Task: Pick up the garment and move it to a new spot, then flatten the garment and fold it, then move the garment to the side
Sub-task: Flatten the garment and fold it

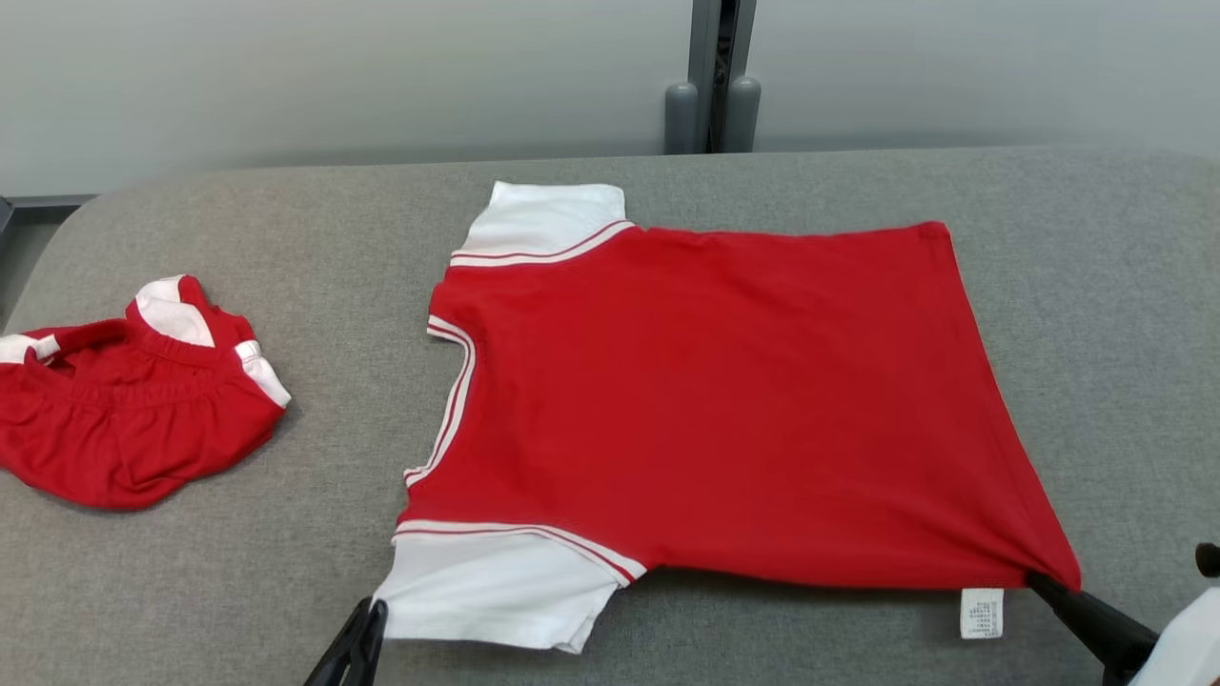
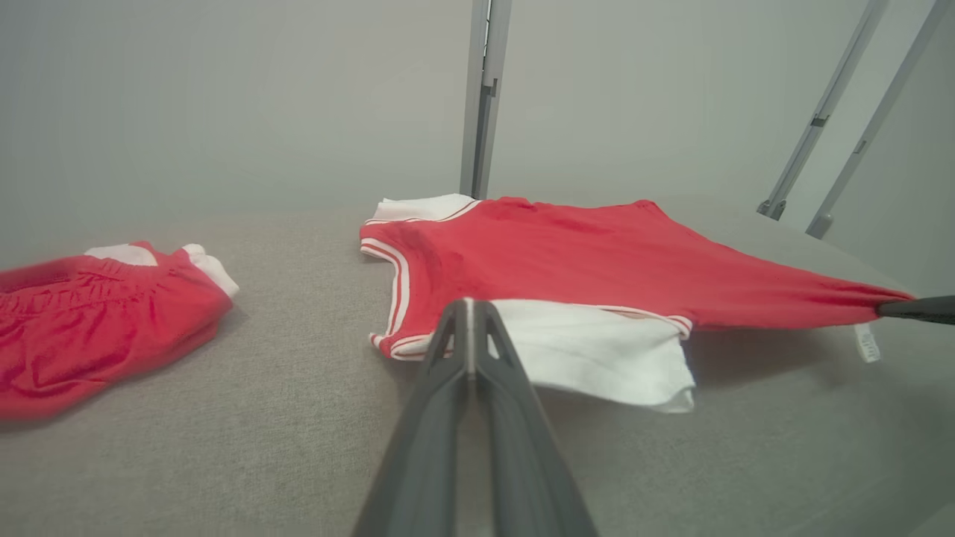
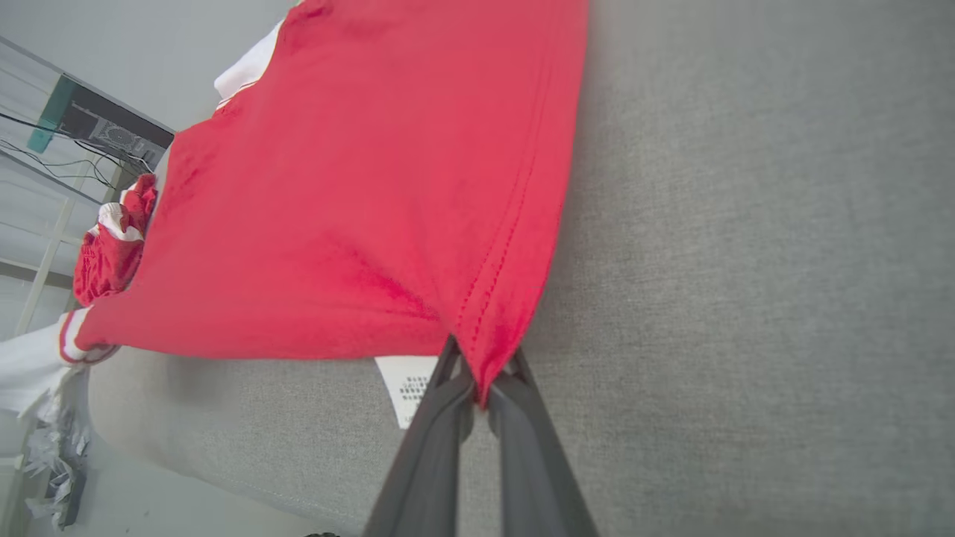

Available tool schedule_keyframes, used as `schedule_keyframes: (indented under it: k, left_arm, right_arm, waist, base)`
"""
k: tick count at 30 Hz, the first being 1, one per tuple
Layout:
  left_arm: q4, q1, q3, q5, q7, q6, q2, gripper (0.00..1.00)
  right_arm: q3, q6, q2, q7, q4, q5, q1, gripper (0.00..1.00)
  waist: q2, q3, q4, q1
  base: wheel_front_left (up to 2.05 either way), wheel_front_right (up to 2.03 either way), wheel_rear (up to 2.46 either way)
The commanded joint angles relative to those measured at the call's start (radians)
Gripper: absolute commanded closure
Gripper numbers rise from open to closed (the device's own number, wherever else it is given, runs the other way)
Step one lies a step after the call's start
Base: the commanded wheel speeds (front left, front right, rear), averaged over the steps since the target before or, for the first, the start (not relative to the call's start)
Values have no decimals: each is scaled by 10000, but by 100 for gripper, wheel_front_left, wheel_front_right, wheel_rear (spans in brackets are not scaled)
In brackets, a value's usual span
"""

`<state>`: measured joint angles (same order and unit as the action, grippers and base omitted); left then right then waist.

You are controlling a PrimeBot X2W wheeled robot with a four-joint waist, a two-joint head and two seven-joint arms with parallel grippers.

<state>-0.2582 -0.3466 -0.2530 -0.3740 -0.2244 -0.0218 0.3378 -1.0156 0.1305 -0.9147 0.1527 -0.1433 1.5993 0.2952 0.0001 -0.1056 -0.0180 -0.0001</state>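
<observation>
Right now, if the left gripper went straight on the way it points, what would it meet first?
The left gripper would meet the white sleeve of the red shirt, seemingly already pinched.

Red shirt (image 1: 724,400) spread over the mid counter (image 1: 334,219), the main blocker. Red shorts (image 1: 124,419) bunched at left edge, with a wide bare strip between the two, passable. Bare band behind shirt up to far edge; two grey posts (image 1: 710,105) just beyond it, centre. Open counter right of hem. Near side tight: left claw (image 1: 367,619) pinched on near sleeve, right claw (image 1: 1048,581) pinched on near hem corner, white tag (image 1: 982,613) beside it.
</observation>
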Motion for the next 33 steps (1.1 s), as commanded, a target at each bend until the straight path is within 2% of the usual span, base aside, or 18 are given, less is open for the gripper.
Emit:
schedule_keyframes:
  k: [1,5,9,13,14,21,27,33]
  left_arm:
    - [-185,-30,12,-81,49,45,61,100]
    - [-580,491,-67,-81,265,-40,73,100]
    - [-399,1709,-217,-26,455,-171,-151,100]
    - [489,3169,-279,-5,475,-308,-374,100]
    - [489,3169,-279,-5,475,-308,-374,100]
    - [2953,5472,-188,-163,182,-493,-800,100]
    - [4913,6980,-104,-12,-188,-633,-1018,100]
    - [6189,8047,-148,178,-389,-812,-1192,100]
  right_arm:
    - [154,6,-41,107,170,321,-112,100]
    - [700,7,136,92,545,1373,-171,100]
    - [1182,7,558,-308,287,1993,302,100]
    - [1385,7,1281,-385,-751,1792,1049,100]
    - [1385,7,1281,-385,-751,1792,1049,100]
    - [1605,7,2582,-273,-2505,1123,2572,100]
    - [1620,7,3243,-25,-3398,402,3481,100]
    - [1680,7,3688,132,-4074,-1,4081,100]
  waist:
    - [-1,15,14,1]
    - [-1,-106,98,1]
    - [-1,-417,137,1]
    - [-1,-822,155,1]
    - [-1,-822,155,1]
    - [-1,-1500,145,1]
    - [-1,-1854,99,1]
    - [-1,-2116,100,1]
  base:
    - [0,0,0]
    - [0,0,0]
    - [0,0,0]
    - [0,0,0]
    - [0,0,0]
    - [0,0,0]
    - [0,0,0]
    - [0,0,0]
